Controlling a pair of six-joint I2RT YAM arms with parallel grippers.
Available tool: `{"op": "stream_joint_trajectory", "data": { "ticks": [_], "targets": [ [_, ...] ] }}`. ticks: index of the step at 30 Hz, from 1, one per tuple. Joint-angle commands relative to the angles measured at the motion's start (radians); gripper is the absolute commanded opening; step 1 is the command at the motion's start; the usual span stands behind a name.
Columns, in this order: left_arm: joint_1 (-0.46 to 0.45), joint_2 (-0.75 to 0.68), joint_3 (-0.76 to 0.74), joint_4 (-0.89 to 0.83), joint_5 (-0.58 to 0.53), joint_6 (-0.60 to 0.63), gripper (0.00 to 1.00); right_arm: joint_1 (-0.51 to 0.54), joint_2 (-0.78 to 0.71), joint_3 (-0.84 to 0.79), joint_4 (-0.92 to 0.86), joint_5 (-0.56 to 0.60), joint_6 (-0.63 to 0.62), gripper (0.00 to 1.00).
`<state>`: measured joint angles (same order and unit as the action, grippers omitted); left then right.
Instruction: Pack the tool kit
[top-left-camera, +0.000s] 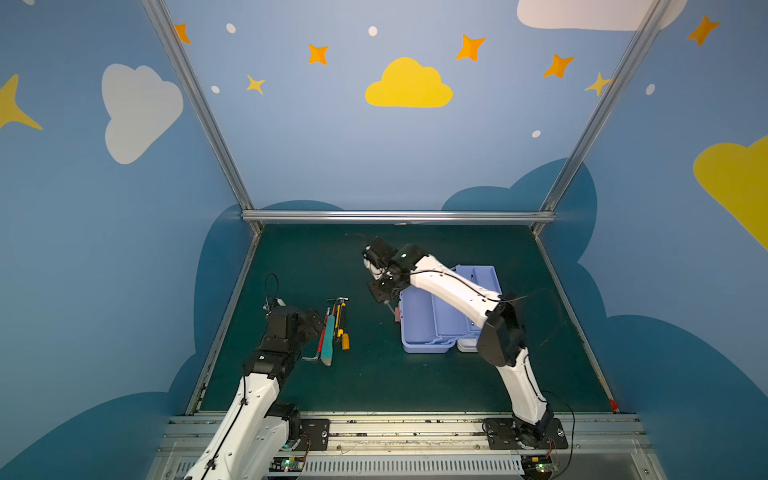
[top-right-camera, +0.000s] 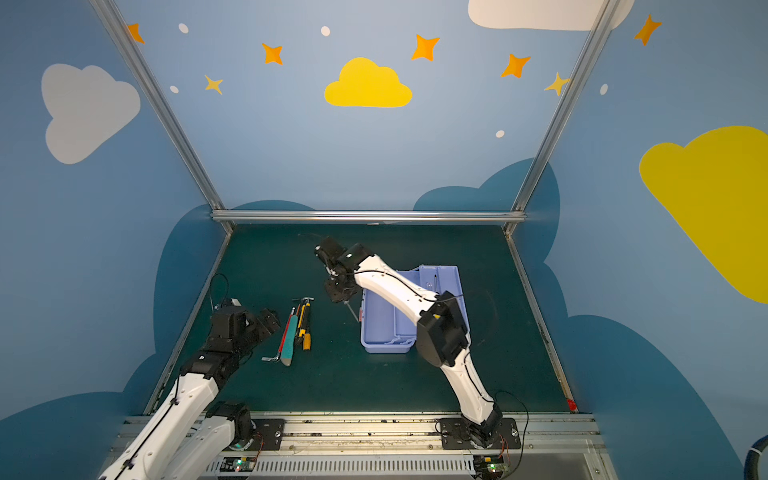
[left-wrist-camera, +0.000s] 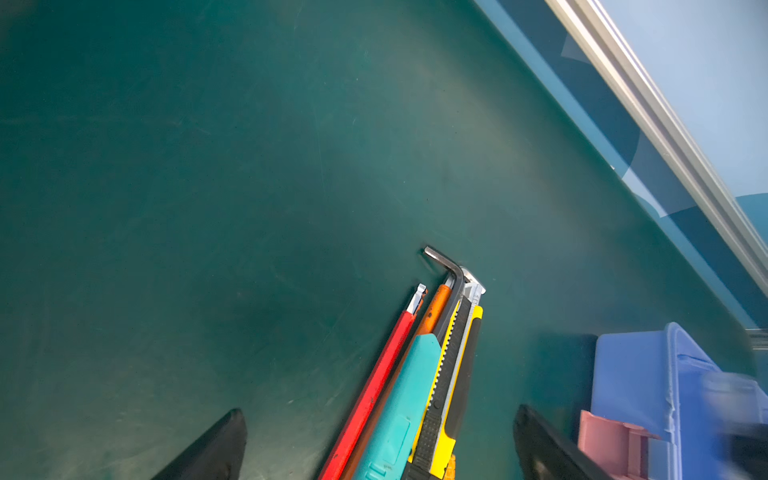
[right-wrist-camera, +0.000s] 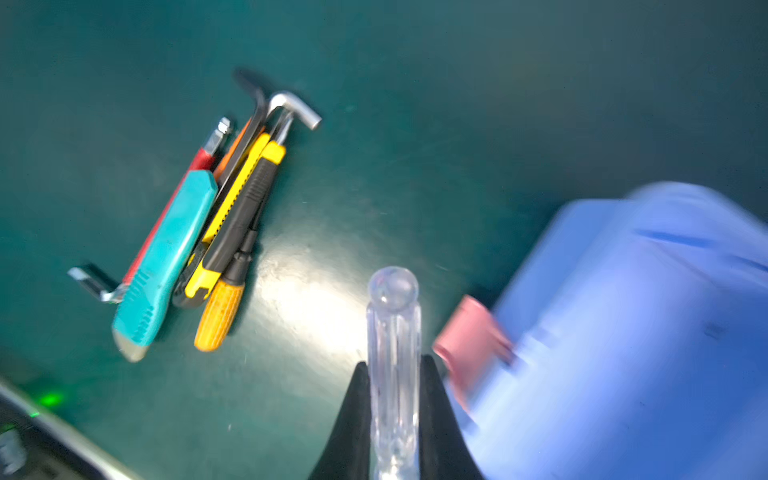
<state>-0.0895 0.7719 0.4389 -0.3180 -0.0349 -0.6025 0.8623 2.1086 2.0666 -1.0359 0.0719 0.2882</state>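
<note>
a: where is the box?

b: the tool box (top-left-camera: 419, 328) lies open on the desk (top-left-camera: 374, 382), toward 3 o'clock from the middle. its long side runs roughly 12 to 6 in both top views. the bundle of tools (top-left-camera: 334, 328) lies well apart, at the box's 9 o'clock.

a: and the pincers?

b: the right pincer (right-wrist-camera: 394, 363) is clenched on the clear screwdriver (right-wrist-camera: 392, 307). it holds it above the desk, just outside the box's 9 o'clock wall, near the pink latch (top-left-camera: 397, 314). the left pincer (top-left-camera: 312, 321) is released, fingers spread wide, hovering just beside the bundle and grasping nothing.

a: which way does the screwdriver point?

b: its long axis runs along the fingers. in the right wrist view the rounded butt of the handle sticks out past the fingertips, and the blade end is hidden there. in both top views it shows as a thin rod slanting out of the pincer toward 5 o'clock, down at the latch.

a: so how should it go in?

b: i'd judge the step is carrying it into the box. bring it toward 3 o'clock over the wall and turn the wrist until the axis matches the 12-to-6 trays. then lower it nearly flat and let go. the clear handle looks slick and round, so a high drop could roll or bounce it. the leading end could also catch the wall or latch.
</note>
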Motion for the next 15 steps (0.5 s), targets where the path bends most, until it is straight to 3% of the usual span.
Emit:
{"op": "stream_joint_trajectory", "data": {
  "ticks": [1, 9, 15],
  "targets": [
    [0.005, 0.009, 0.003, 0.001, -0.001, 0.005, 1.00, -0.102, -0.154, -0.128, -0.055, 0.063, -0.007, 0.00],
    [0.005, 0.013, 0.000, 0.004, -0.011, 0.007, 1.00, -0.360, -0.438, -0.423, -0.020, 0.172, -0.034, 0.00],
    [0.005, 0.015, -0.002, 0.014, -0.013, 0.004, 1.00, -0.506, -0.517, -0.575, 0.023, 0.175, -0.055, 0.00]
  ]
}}
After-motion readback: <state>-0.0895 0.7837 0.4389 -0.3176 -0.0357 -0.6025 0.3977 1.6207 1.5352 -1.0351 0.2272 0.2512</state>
